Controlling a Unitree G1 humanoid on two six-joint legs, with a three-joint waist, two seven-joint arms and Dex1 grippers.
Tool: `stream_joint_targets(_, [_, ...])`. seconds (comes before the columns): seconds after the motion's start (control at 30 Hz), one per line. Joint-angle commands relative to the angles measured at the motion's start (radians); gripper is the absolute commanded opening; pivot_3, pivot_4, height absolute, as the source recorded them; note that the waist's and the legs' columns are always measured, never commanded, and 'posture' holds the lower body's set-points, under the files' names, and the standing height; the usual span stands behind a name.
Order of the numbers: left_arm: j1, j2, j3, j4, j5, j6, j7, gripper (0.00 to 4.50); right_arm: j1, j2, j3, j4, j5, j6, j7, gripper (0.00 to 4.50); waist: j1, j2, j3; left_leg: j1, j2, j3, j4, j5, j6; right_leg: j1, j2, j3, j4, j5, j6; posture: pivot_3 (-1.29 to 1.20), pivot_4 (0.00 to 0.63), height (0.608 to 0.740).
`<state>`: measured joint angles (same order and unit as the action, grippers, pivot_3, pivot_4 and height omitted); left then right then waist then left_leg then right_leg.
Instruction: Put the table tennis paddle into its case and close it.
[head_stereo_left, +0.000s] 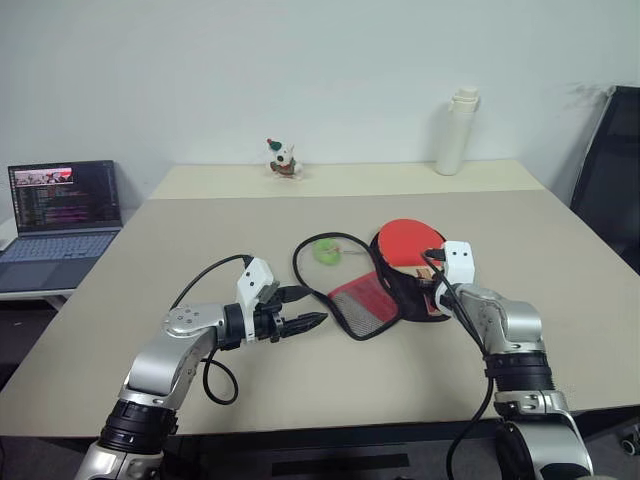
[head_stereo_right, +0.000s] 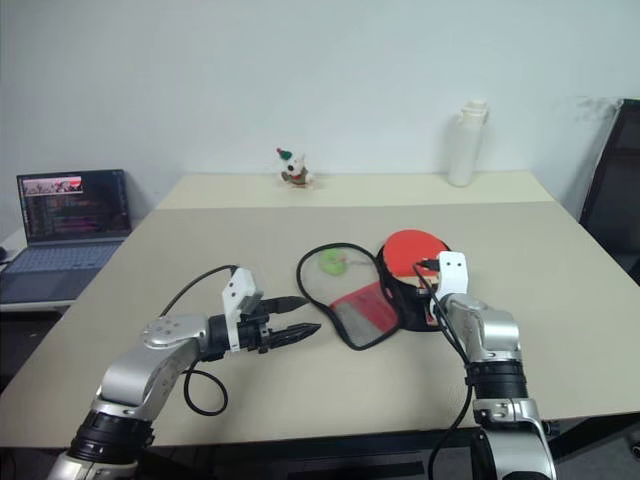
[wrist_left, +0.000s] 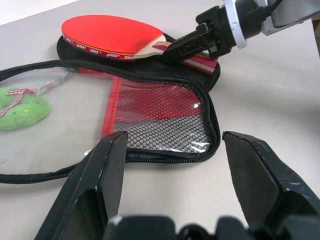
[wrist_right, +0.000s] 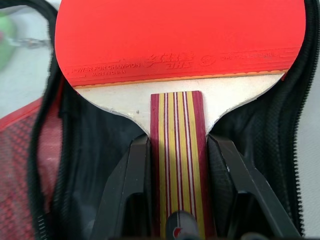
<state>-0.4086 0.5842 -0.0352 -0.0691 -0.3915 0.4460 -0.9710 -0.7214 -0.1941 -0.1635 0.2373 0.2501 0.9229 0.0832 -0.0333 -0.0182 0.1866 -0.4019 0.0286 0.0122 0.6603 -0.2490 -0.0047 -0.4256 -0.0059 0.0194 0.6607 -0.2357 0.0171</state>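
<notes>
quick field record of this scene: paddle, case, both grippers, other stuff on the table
paddle: table tennis paddle lies red face up on the black half of the case
case: case unzipped and spread flat, mesh-pocket flap toward the left gripper, green charm beside it
right gripper: right gripper shut on the paddle's striped handle
left gripper: left gripper open, hovering just short of the mesh flap, holding nothing
table: table also carries a white bottle and a small figurine at the far edge
beside table: open laptop
</notes>
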Motion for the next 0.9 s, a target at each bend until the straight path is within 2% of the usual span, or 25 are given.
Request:
stream_joint_targets(0.03, [-0.012, 0.000, 0.007, -0.027, -0.003, -0.015, 0.003, 3.27, -0.042, -0.005, 0.007, -0.027, -0.006, -0.036, 0.009, 1.14, 0.000, 0.000, 0.000, 0.000, 0.000, 0.000, 0.000, 0.000, 0.000, 0.000, 0.000, 0.000, 0.000, 0.000, 0.000, 0.00, 0.150, 0.740])
stream_joint_targets(0.23, [-0.011, -0.005, 0.008, -0.023, -0.001, -0.018, 0.008, 3.27, -0.042, 0.011, -0.006, -0.018, -0.009, -0.036, -0.018, 1.14, 0.001, 0.000, 0.000, 0.000, 0.000, 0.000, 0.000, 0.000, 0.000, 0.000, 0.000, 0.000, 0.000, 0.000, 0.000, 0.00, 0.150, 0.740])
stream_joint_targets(0.3, [-0.010, -0.005, 0.009, -0.021, 0.000, -0.019, 0.010, 3.27, -0.042, 0.016, -0.010, -0.015, -0.011, -0.030, -0.031, 1.86, 0.001, 0.000, 0.000, 0.000, 0.000, 0.000, 0.000, 0.000, 0.000, 0.000, 0.000, 0.000, 0.000, 0.000, 0.000, 0.00, 0.150, 0.740])
stream_joint_targets(0.33, [-0.009, -0.005, 0.010, -0.020, 0.001, -0.019, 0.011, 3.27, -0.041, 0.018, -0.009, -0.017, -0.011, -0.029, -0.034, 2.04, 0.001, 0.000, 0.000, 0.000, 0.000, 0.000, 0.000, 0.000, 0.000, 0.000, 0.000, 0.000, 0.000, 0.000, 0.000, 0.00, 0.150, 0.740])
stream_joint_targets(0.57, [0.004, 0.000, 0.019, -0.013, 0.004, -0.025, 0.016, 3.27, -0.012, 0.012, 0.010, -0.079, -0.012, -0.007, -0.041, 4.46, 0.001, 0.000, 0.000, 0.000, 0.000, 0.000, 0.000, 0.000, 0.000, 0.000, 0.000, 0.000, 0.000, 0.000, 0.000, 0.00, 0.150, 0.740])
stream_joint_targets(0.73, [0.028, 0.013, 0.040, 0.028, 0.031, -0.045, 0.048, 3.27, 0.032, -0.024, 0.041, -0.305, 0.093, 0.084, 0.104, 4.46, 0.001, 0.000, 0.000, 0.000, 0.000, -0.001, 0.000, 0.000, 0.000, 0.000, 0.000, 0.000, 0.000, 0.000, 0.000, 0.00, 0.150, 0.740])
stream_joint_targets(0.9, [0.019, 0.034, 0.043, 0.124, 0.089, -0.080, 0.085, 3.27, 0.084, -0.160, 0.021, -0.546, 0.249, 0.194, 0.286, 4.46, 0.003, 0.000, 0.000, 0.000, 0.000, -0.002, 0.000, 0.000, 0.000, 0.000, 0.000, -0.002, 0.000, 0.000, 0.000, 0.00, 0.150, 0.740])
